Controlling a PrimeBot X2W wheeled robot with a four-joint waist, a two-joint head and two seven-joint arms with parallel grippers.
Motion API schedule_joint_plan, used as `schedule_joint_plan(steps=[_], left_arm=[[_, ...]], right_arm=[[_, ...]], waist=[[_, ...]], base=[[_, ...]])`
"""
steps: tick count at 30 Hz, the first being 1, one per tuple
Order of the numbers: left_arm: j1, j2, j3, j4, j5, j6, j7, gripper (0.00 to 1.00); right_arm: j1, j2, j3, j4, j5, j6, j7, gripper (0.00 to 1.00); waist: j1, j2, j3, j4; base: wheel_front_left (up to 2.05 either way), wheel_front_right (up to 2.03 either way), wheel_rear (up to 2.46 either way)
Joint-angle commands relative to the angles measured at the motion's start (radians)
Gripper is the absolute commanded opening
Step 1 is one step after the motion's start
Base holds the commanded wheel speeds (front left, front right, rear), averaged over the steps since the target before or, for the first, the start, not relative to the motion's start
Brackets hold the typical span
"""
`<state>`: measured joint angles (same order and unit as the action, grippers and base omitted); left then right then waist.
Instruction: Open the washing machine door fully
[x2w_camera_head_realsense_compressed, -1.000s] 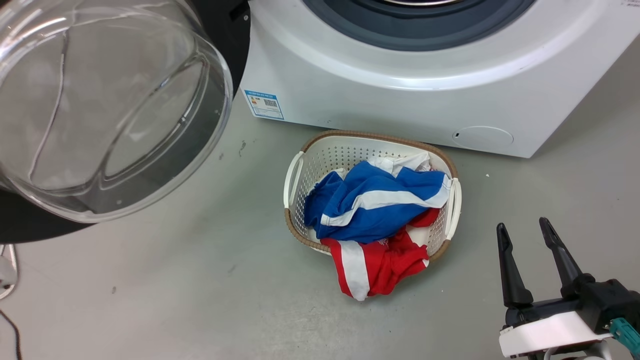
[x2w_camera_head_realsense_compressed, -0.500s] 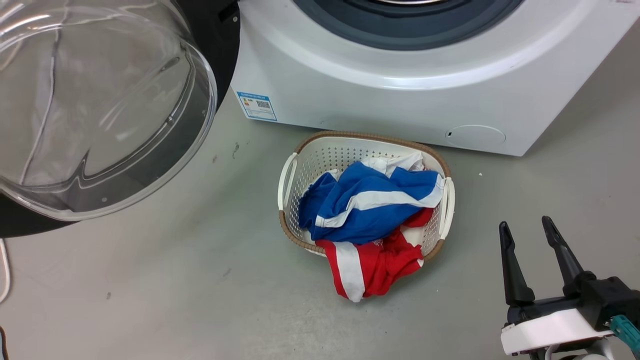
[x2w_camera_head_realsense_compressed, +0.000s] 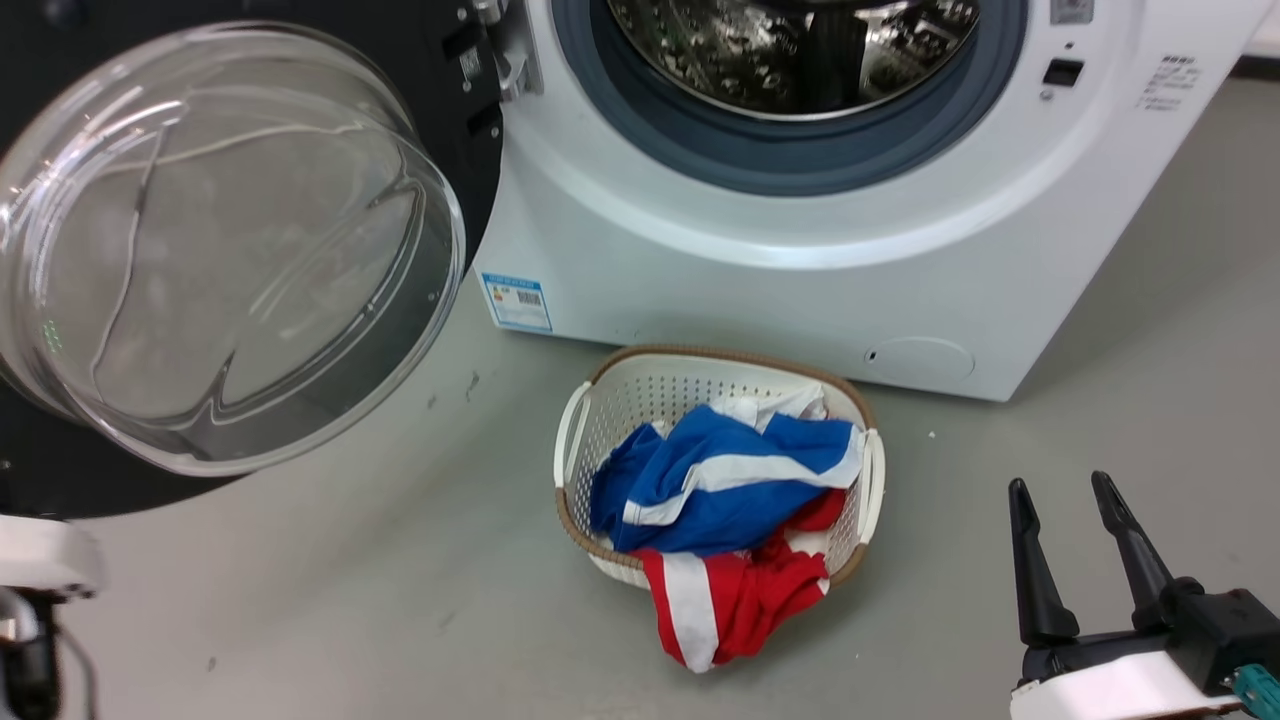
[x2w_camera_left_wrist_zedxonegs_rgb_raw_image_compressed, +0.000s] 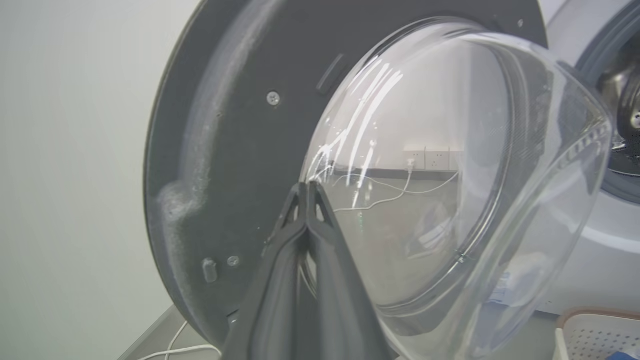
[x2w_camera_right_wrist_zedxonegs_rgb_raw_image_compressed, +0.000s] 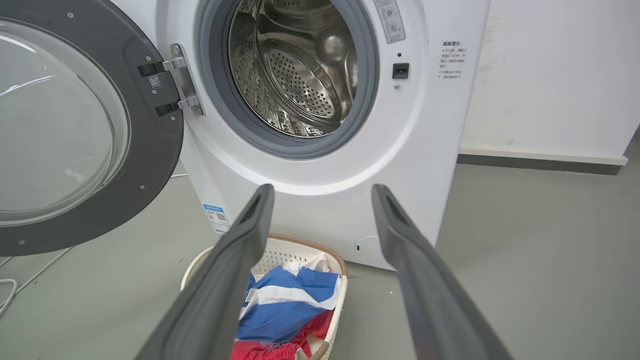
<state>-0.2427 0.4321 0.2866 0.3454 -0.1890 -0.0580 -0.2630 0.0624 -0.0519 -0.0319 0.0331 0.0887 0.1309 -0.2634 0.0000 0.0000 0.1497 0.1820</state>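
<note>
I view the white front-loading washing machine (x2w_camera_head_realsense_compressed: 780, 290) standing on the grey floor (x2w_camera_head_realsense_compressed: 400, 600). The round black-rimmed washing machine door (x2w_camera_head_realsense_compressed: 230, 260), with its bulging clear glass bowl, hangs swung wide on a metal hinge (x2w_camera_right_wrist_zedxonegs_rgb_raw_image_compressed: 182, 80) at the machine's left edge. A white perforated laundry basket (x2w_camera_head_realsense_compressed: 650, 395) holding blue and red clothes (x2w_camera_head_realsense_compressed: 720, 480) sits before the machine's front. My right gripper (x2w_camera_head_realsense_compressed: 1059, 482) is spread and empty. My left gripper (x2w_camera_left_wrist_zedxonegs_rgb_raw_image_compressed: 306, 184) has its fingertips pressed together, facing the door.

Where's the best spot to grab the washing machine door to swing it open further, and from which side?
On the washing machine door, likely its thin black rim at the free edge, opposite the hinge, approached edge-on by the left gripper. The glass bowl bulges smooth, offering nothing to pinch.
</note>
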Motion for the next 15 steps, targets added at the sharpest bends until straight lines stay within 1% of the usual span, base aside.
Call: schedule_joint_plan(steps=[1,3,7,11,14,15], left_arm=[[0.018,-0.024,-0.011,-0.034,0.01,-0.003,-0.002,0.0],[0.049,-0.056,-0.038,-0.104,0.035,-0.005,-0.002,0.0],[0.11,-0.129,-0.12,-0.221,0.085,0.008,-0.003,0.0],[0.166,-0.183,-0.207,-0.29,0.115,0.001,0.003,0.0],[0.195,-0.22,-0.254,-0.321,0.121,0.002,0.013,0.0],[0.203,-0.231,-0.264,-0.326,0.123,0.006,0.014,0.25]], right_arm=[[0.01,0.003,-0.002,-0.007,0.007,0.0,-0.002,1.0],[0.018,0.003,0.0,-0.015,0.01,0.0,-0.002,1.0],[0.039,0.002,0.001,-0.026,0.016,0.0,-0.002,1.0],[0.054,0.002,0.003,-0.034,0.019,0.0,-0.002,1.0],[0.064,0.002,0.0,-0.038,0.016,0.0,-0.002,1.0],[0.064,0.002,-0.001,-0.04,0.014,0.0,-0.002,1.0]], waist=[[0.0,0.0,-0.03,-0.007],[0.0,0.0,-0.049,-0.013],[0.0,0.0,-0.081,-0.03],[0.0,0.0,-0.099,-0.046],[0.0,0.0,-0.106,-0.058],[0.0,0.0,-0.108,-0.063]], base=[[0.0,0.0,0.0],[0.0,0.0,0.0],[0.0,0.0,0.0],[0.0,0.0,0.0],[0.0,0.0,0.0],[0.0,0.0,0.0]])
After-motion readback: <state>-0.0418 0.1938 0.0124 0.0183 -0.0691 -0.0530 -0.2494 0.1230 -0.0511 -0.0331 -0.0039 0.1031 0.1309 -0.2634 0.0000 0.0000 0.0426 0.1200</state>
